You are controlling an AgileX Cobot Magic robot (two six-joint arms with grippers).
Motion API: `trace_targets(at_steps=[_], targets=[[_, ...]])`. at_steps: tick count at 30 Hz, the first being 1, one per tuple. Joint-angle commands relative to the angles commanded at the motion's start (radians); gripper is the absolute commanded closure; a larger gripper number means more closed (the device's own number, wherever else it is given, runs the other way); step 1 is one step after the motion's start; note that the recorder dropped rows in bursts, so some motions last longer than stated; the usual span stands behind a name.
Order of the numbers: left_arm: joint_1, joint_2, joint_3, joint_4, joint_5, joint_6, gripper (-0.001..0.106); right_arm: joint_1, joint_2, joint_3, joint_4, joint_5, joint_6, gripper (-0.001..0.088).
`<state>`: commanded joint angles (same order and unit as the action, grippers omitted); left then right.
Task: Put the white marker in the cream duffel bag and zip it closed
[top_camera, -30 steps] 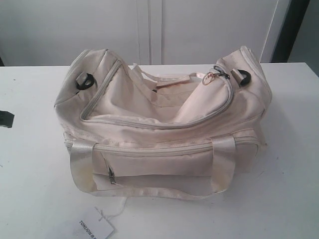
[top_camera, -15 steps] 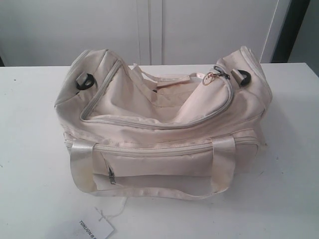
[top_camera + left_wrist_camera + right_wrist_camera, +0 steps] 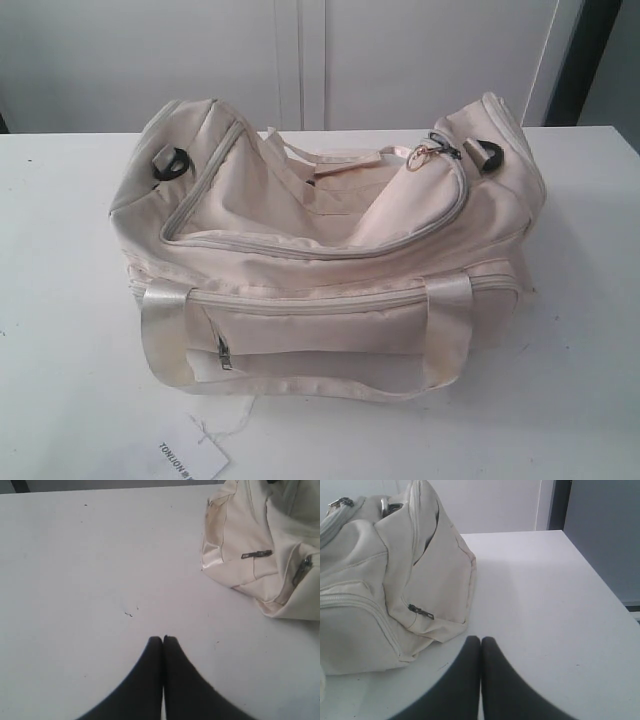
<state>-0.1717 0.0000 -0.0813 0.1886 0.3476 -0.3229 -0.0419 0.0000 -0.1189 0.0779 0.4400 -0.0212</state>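
Cream soft fabric duffel bag sits mid-table on the white tabletop in my exterior view. A white printed paper tag lies nearest me, then comes the bag's shiny satin handle, then its sagging top edged by a grey zipper. Only the wrist views show the grippers. My left gripper has its black fingers pressed together, holding nothing, over bare table near one end of the bag. My right gripper is likewise pinched closed and empty, just beside the other end's zipped end pocket. I cannot tell where the white marker is.
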Motion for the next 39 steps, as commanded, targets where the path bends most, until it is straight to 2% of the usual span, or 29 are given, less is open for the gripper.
trace_targets(at_steps=[3, 12, 19, 25, 33, 39], targets=[[0.0, 0.0, 0.077, -0.02, -0.045, 0.0, 0.105, 0.0, 0.0, 0.0, 0.0, 0.0, 0.0, 0.0868], [0.0, 0.0, 0.081, -0.02, -0.07, 0.05, 0.105, 0.0, 0.0, 0.0, 0.0, 0.002, 0.0, 0.0868], [0.0, 0.0, 0.081, -0.075, -0.07, 0.168, 0.105, 0.0, 0.0, 0.0, 0.0, 0.002, 0.0, 0.0868], [0.0, 0.0, 0.081, -0.227, -0.09, 0.371, 0.105, 0.0, 0.0, 0.0, 0.0, 0.002, 0.0, 0.0868], [0.0, 0.0, 0.081, -0.232, -0.094, 0.372, 0.105, 0.0, 0.0, 0.0, 0.0, 0.002, 0.0, 0.0868], [0.0, 0.0, 0.081, -0.179, -0.119, 0.372, 0.105, 0.0, 0.0, 0.0, 0.0, 0.002, 0.0, 0.0868]])
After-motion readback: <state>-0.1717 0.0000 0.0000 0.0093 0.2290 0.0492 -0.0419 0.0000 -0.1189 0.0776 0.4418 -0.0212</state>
